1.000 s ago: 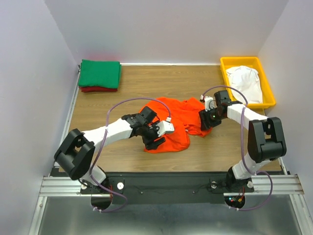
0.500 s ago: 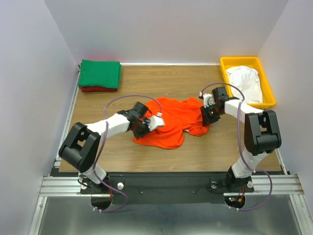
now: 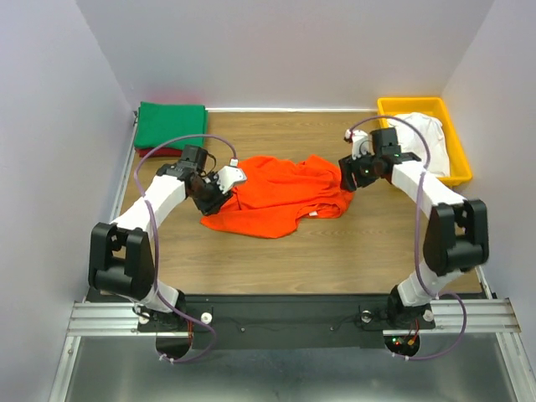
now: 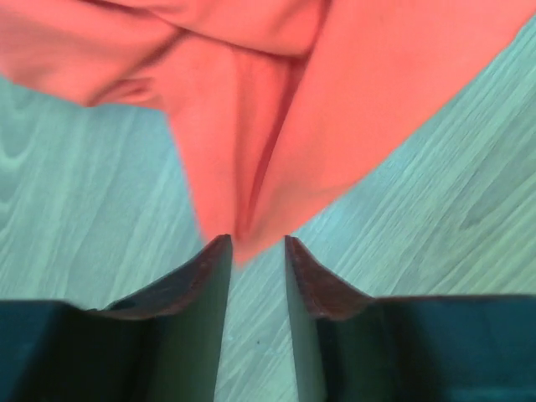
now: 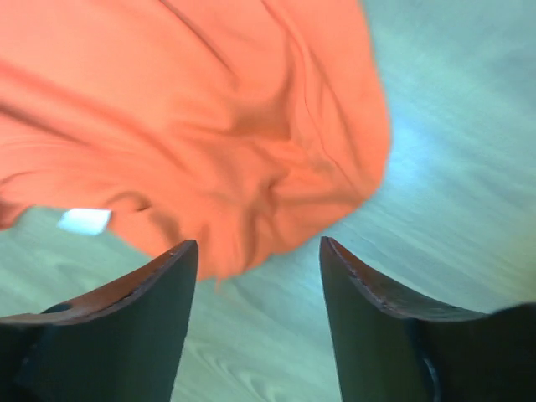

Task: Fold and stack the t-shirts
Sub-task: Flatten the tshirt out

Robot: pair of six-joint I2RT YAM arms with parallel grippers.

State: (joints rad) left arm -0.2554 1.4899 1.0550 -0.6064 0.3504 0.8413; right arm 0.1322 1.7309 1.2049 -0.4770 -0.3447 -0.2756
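A bright orange t-shirt lies crumpled and stretched sideways across the middle of the table. My left gripper is at the shirt's left end. In the left wrist view its jaws stand apart with a tip of orange cloth just at the fingertips, loose, and table showing between them. My right gripper is at the shirt's right end. Its jaws are wide apart, and the orange cloth lies just ahead of them, not gripped. A folded green t-shirt rests on a dark red one at the back left.
A yellow tray at the back right holds a white t-shirt. White walls close the table at the left, back and right. A small white label shows on the orange shirt's edge.
Both arms swung toward the back, the left one also outward, pulling the orange shirt wider, its left end dragged left. The left gripper shut on the cloth and has now let go; the right one has opened too.
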